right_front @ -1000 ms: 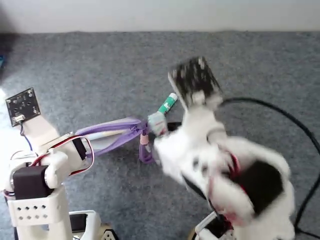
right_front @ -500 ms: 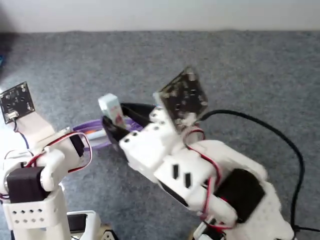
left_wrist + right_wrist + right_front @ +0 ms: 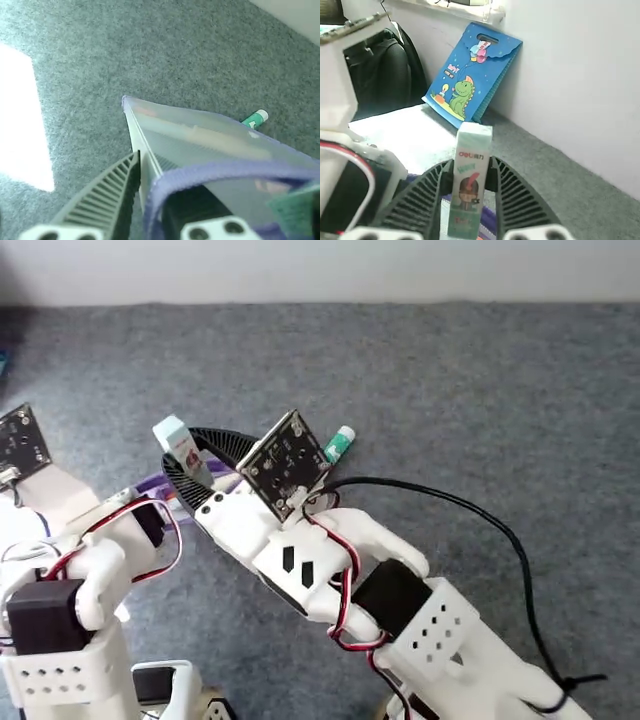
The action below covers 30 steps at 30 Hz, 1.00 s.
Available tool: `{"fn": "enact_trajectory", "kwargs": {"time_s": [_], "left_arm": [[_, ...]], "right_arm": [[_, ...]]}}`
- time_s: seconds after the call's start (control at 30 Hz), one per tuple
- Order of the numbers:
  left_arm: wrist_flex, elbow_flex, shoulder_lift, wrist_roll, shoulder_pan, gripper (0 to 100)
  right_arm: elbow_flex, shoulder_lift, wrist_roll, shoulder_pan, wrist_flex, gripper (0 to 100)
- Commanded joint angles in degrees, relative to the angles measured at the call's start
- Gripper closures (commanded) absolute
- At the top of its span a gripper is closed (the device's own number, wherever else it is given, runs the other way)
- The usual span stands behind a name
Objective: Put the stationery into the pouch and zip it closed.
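a grey carpet (image 3: 480, 390) stretches towards a white wall (image 3: 580, 75), where a blue dinosaur gift bag (image 3: 470, 75) leans. the right gripper (image 3: 190, 455) hangs over the purple-edged clear pouch (image 3: 210, 150), its fingers (image 3: 515, 200) pinching an upright pale green eraser (image 3: 468, 185). the left gripper (image 3: 147, 185) has its fingers clamped on the pouch's open rim. a green-and-white stick (image 3: 338, 445) lies on the carpet near the pouch

Blue dinosaur gift bag (image 3: 470, 75) against wall (image 3: 580, 85)
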State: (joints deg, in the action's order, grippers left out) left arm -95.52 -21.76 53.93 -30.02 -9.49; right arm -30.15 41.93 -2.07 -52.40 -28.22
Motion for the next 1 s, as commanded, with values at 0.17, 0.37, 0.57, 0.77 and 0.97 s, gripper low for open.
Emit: {"fn": "enact_trajectory", "kwargs": {"time_s": [0.17,0.37,0.57,0.77,0.97], "left_arm": [[2.46,3.12,-0.26,-0.79,-0.26,99],[2.46,3.12,-0.26,-0.79,-0.26,99],[2.46,3.12,-0.26,-0.79,-0.26,99],[2.46,3.12,-0.26,-0.79,-0.26,99],[2.46,3.03,-0.26,-0.79,-0.26,99]], "right_arm": [[-3.96,1.27,-0.88,-0.40,2.07,98.5],[-3.52,2.51,-2.81,-0.40,-8.22,80.7],[-3.69,8.48,-2.81,-0.31,-12.35,79.5],[-3.69,13.14,-2.90,-0.22,-12.35,93.1],[-3.60,15.25,-3.87,1.54,-11.82,95.3]]}}
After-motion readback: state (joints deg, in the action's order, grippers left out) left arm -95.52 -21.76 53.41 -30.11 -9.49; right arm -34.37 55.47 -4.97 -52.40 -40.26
